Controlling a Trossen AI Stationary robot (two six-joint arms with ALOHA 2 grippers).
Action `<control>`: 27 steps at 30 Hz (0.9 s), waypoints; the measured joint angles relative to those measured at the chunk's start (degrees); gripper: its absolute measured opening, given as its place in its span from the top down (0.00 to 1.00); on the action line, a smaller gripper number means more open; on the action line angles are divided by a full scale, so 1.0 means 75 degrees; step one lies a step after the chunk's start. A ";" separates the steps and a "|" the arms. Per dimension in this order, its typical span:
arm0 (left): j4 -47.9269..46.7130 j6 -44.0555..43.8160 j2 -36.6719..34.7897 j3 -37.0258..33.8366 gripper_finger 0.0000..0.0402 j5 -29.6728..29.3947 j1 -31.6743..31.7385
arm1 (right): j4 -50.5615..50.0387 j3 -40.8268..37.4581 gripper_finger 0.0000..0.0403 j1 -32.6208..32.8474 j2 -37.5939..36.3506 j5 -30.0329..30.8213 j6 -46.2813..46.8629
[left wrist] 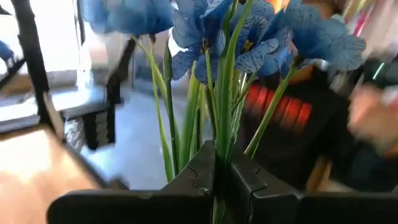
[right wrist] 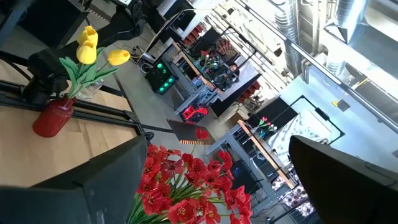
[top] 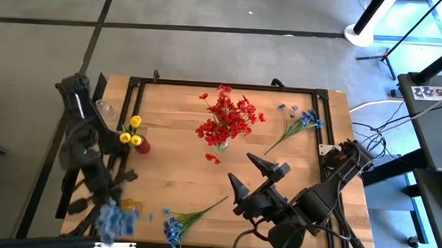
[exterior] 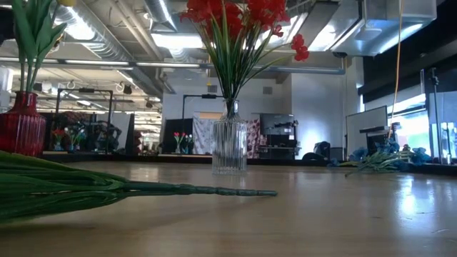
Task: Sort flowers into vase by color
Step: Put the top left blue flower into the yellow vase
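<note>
High view: a light wooden table [top: 181, 174] carries four vases and loose flower sprays.
Left gripper [left wrist: 214, 180]: clamped on the green stems of a blue artificial flower spray [left wrist: 249, 37] — seen in the high view as a blurred blue cluster at the table's near left corner.
Right gripper [top: 252, 179]: fingers spread wide, nothing between them, hovering over the table right of centre.
Red flowers [top: 227, 120]: standing in a clear ribbed glass vase [exterior: 229, 146] at mid-table.
Yellow flowers [top: 131, 131]: standing in a small red vase [top: 143, 145] on the left side.
Loose blue sprays: one [top: 179, 223] lying by the near edge, one [top: 299, 121] lying at the far right.
Step in hand: judged as carrying a blue spray toward its vase.
Next move: stems need lining up over a vase mouth — which vase cannot be told; a clear one [top: 106, 108] stands at the far left edge.
</note>
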 joint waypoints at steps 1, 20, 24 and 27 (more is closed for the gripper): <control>-0.0098 0.0088 0.0111 -0.0011 0.97 -0.0327 -0.0274 | 0.0000 0.0000 0.03 -0.0001 0.0000 -0.0001 0.0001; 0.0362 -0.0488 0.0579 -0.0694 0.97 -0.8826 -0.4618 | -0.0009 0.0000 0.03 -0.0006 0.0000 -0.0334 0.0319; 0.0394 -0.0623 0.0352 -0.0694 0.97 -0.9345 -0.4978 | 0.0003 0.0000 0.03 -0.0006 0.0000 -0.0334 0.0332; 0.0358 -0.0748 -0.0005 -0.0691 0.97 -0.9549 -0.5309 | 0.0005 0.0000 0.03 -0.0006 0.0000 -0.0334 0.0339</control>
